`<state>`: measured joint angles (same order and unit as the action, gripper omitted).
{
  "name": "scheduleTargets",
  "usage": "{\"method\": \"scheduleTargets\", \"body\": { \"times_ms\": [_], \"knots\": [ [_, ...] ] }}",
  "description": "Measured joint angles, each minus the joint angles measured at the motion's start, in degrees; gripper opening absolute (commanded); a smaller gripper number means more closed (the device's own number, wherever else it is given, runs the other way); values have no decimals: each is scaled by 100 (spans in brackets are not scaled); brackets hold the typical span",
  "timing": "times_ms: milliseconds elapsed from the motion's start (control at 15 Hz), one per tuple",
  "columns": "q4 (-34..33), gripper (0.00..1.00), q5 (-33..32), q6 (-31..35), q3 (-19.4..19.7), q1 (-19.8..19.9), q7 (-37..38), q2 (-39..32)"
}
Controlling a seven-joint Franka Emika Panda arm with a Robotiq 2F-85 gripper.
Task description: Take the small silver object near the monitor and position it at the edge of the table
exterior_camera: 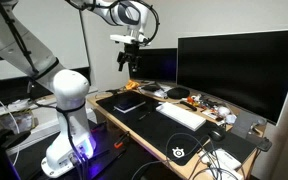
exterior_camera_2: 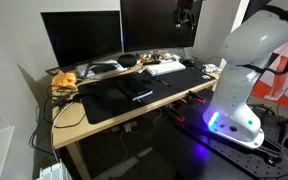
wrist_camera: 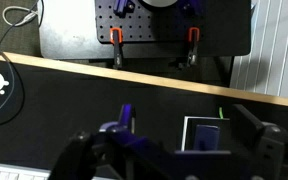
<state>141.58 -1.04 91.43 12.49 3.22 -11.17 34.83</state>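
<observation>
**Pincer poised high and open above the silver piece**

We see the black Robotiq pincer hanging well above the long light-wood table, its fingers spread apart and gripping nothing. We judge that this height keeps it clear of the wide black monitor nearby and lets the wrist camera take in both target and goal. Directly beneath the pincer, framed between its fingers in the wrist view, the small flat silver-edged rectangular object lies on the black desk mat. We take it for the task's thing, though clutter at the monitor's foot is too small to rule out. The table's pale rim runs just beyond the pincer's fingertips in that view, so we expect a descent, a pinch across the thin edges, then a carry outward.
</observation>
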Motion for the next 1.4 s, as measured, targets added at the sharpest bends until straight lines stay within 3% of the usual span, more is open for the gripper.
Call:
{"method": "scheduleTargets", "body": {
  "times_ms": [1067,1400],
  "knots": [
    [0,100,0,1,-5,2,0,-3],
    [-103,100,126,51,-209,-23,25,-202]
  ]
}}
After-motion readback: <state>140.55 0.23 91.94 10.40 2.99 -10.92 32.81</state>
